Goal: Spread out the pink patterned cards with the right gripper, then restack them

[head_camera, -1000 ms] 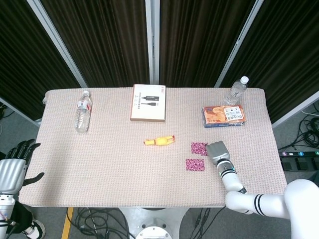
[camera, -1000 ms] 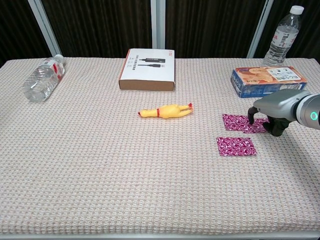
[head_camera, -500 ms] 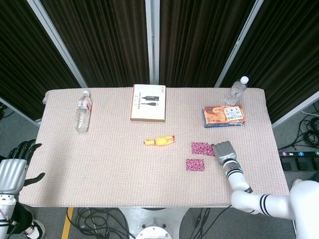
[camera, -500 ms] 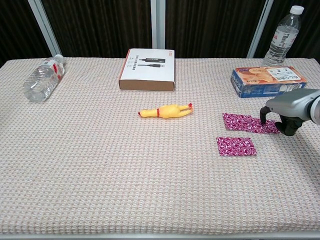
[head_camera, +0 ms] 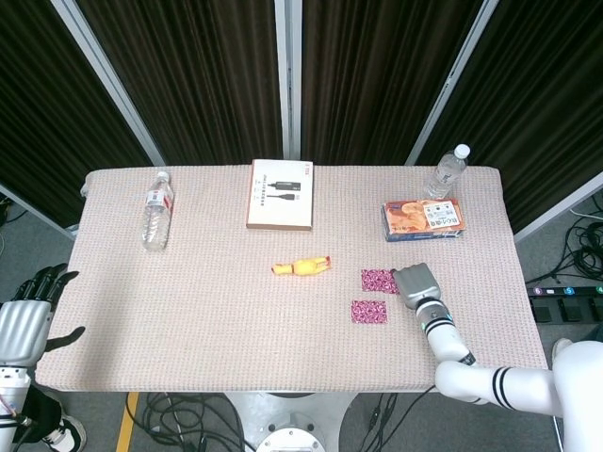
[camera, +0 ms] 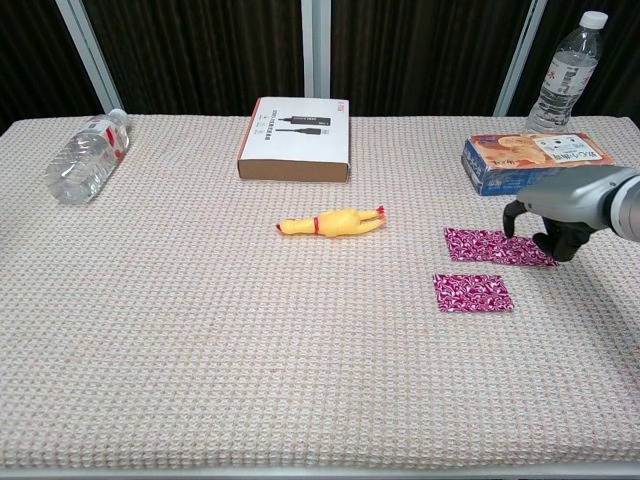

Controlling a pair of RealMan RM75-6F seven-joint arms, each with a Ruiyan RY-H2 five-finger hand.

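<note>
Two patches of pink patterned cards lie at the right of the table. The far patch is drawn out sideways into a long strip. The near card lies apart, just in front of it. My right hand arches over the strip's right end with its fingers pointing down and holding nothing; whether they touch the cards is unclear. My left hand hangs off the table's left front corner, fingers apart and empty.
A yellow rubber chicken lies mid-table, left of the cards. A blue-orange box and an upright bottle stand behind my right hand. A boxed cable sits at the back centre, and a bottle lies at the far left.
My right hand slid right, dragging the far cards into a longer strip, then came back a little to the left. The near card and left hand stayed put.
</note>
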